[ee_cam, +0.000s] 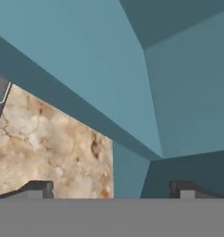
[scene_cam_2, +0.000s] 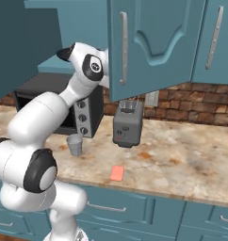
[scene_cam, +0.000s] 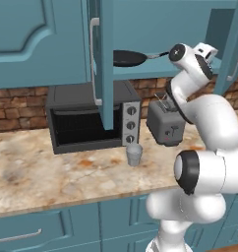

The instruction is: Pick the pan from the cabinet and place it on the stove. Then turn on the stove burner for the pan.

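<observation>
Pan (scene_cam: 128, 58) inside open cabinet (scene_cam: 155, 29)

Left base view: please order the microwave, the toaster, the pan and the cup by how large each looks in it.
1. microwave, clearly the largest.
2. toaster.
3. pan, on the cabinet shelf; the door hides part of it, so its rank is uncertain.
4. cup, the smallest, though it stands nearest the camera.

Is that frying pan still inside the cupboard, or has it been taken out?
Inside. The pan lies flat on the shelf of the open cabinet, its handle pointing toward the arm.
</observation>
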Robot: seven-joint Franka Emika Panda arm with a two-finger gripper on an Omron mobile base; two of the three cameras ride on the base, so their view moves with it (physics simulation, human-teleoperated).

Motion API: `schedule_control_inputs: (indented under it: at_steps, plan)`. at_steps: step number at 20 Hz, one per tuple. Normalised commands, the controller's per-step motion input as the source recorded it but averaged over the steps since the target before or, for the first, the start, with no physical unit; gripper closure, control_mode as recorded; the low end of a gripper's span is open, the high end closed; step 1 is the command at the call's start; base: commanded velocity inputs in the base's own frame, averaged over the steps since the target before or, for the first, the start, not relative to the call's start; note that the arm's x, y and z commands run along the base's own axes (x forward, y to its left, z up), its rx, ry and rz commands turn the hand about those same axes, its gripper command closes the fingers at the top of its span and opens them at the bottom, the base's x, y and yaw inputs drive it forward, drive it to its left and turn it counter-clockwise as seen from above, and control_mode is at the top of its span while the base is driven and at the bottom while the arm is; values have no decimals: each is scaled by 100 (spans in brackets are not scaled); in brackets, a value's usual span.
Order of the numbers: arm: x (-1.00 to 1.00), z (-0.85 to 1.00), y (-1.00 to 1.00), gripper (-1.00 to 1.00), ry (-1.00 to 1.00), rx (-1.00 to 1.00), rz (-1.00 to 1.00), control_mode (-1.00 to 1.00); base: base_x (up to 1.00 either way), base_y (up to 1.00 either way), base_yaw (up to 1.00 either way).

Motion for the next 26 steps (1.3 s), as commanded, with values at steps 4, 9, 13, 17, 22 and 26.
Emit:
schedule_control_inputs:
  at_steps: [4, 9, 13, 17, 22, 26]
  plan:
    - [-60, 0, -43, -100, 0, -3, -23, -100, 0, 0, 0]
    - [-69, 0, -43, -100, 0, 0, -22, -100, 0, 0, 0]
    - [-62, 0, -46, -100, 0, 0, -21, -100, 0, 0, 0]
    - [-40, 0, -46, -100, 1, 0, -19, -100, 0, 0, 0]
    - [-9, 0, -62, -100, 8, 0, -13, -100, 0, 0, 0]
    - [0, 0, -66, -100, 12, 0, -7, -100, 0, 0, 0]
